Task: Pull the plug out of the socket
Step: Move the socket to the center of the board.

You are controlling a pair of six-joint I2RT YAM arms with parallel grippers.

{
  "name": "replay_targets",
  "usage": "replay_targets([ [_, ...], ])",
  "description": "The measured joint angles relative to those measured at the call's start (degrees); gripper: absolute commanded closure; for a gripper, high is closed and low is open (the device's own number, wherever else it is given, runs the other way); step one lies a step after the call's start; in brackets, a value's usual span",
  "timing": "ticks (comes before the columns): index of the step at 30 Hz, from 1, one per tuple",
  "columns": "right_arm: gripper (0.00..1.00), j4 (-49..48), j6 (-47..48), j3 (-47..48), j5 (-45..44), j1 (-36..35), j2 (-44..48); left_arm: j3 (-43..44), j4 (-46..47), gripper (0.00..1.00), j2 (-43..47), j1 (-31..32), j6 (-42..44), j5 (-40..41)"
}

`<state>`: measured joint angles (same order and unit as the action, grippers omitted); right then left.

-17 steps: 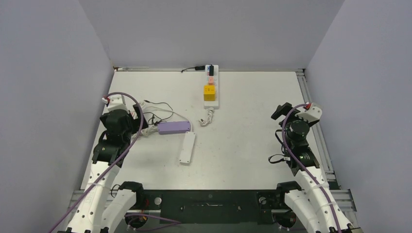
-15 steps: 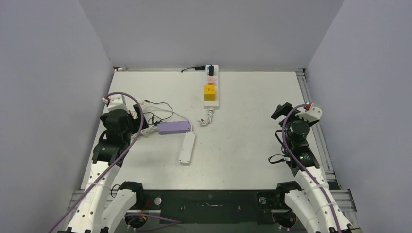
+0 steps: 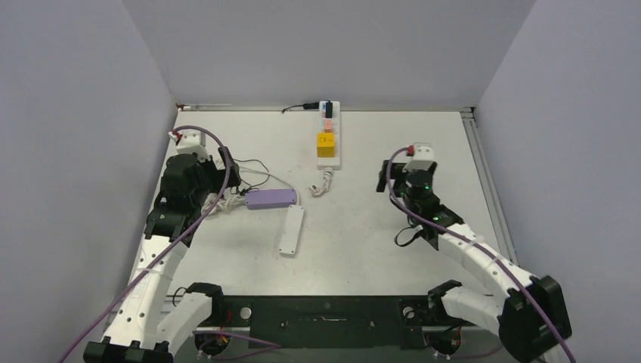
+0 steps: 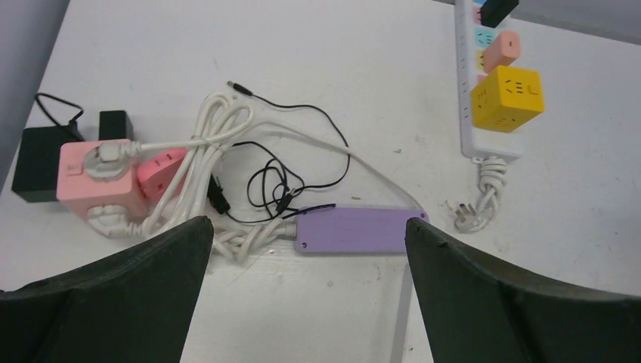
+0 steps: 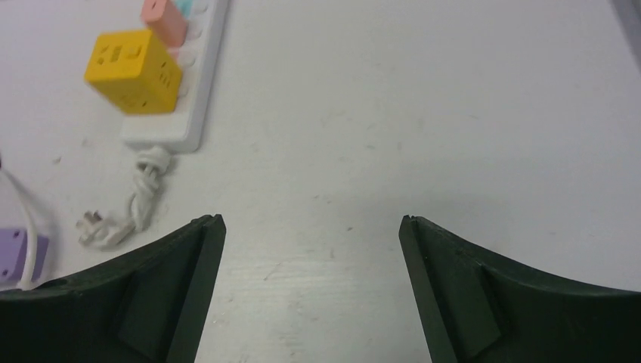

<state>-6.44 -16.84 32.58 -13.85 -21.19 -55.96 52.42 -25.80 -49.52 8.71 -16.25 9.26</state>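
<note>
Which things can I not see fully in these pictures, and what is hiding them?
1. Black plug: left wrist view, cut by the top edge.
2. Purple strip: right wrist view, mostly cut by the left edge.
3. Near white strip: top view, too small to count its sockets.

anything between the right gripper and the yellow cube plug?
Nothing: bare table from the right gripper to the yellow cube plug, clearest in the right wrist view. The bundled cord sits aside.
</note>
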Motion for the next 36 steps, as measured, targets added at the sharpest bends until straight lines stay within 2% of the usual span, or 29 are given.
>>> replay_targets([
  [3, 0.06, 1.1, 0.8, 5.5, -0.5, -8.3, -10.4, 0.0, 2.5, 0.04, -2.0, 0.1, 0.2, -3.1],
  [4, 0.01, 1.3, 0.5, 7.6, -0.5, -10.8, -13.8, 0.0, 2.7, 0.04, -2.8, 0.2, 0.4, -3.9],
  [9, 0.19, 3.6, -3.1, 20.7, -1.7, -21.7, -32.5, -0.9, 1.8, 0.04, -6.2, 0.8, 1.2, -5.7],
  [13, 0.24, 5.8, -6.9, 31.4, -3.7, -26.2, -45.9, -1.1, 1.4, 0.04, -6.7, 1.0, 1.7, -6.4],
  [16, 0.28, 7.8, -9.2, 34.3, -4.4, -26.5, -50.8, -1.1, 1.4, 0.04, -6.7, 1.0, 1.7, -6.9],
  [21, 0.42, 10.7, -11.1, 38.4, -5.1, -24.2, -55.8, -1.3, 1.4, 0.04, -6.7, 1.0, 1.7, -7.7],
  [27, 0.44, 10.5, -11.7, 41.1, -3.4, -21.0, -58.1, -1.3, 1.4, 0.04, -6.6, 1.0, 1.7, -8.3],
  [33, 0.58, 10.0, -11.8, 43.2, -1.3, -18.8, -59.5, -1.3, 1.4, 0.04, -6.6, 1.0, 1.7, -8.3],
  [36, 0.6, 10.0, -11.8, 46.0, -0.8, -18.3, -61.8, -1.3, 1.4, 0.04, -6.7, 1.0, 1.6, -9.1],
])
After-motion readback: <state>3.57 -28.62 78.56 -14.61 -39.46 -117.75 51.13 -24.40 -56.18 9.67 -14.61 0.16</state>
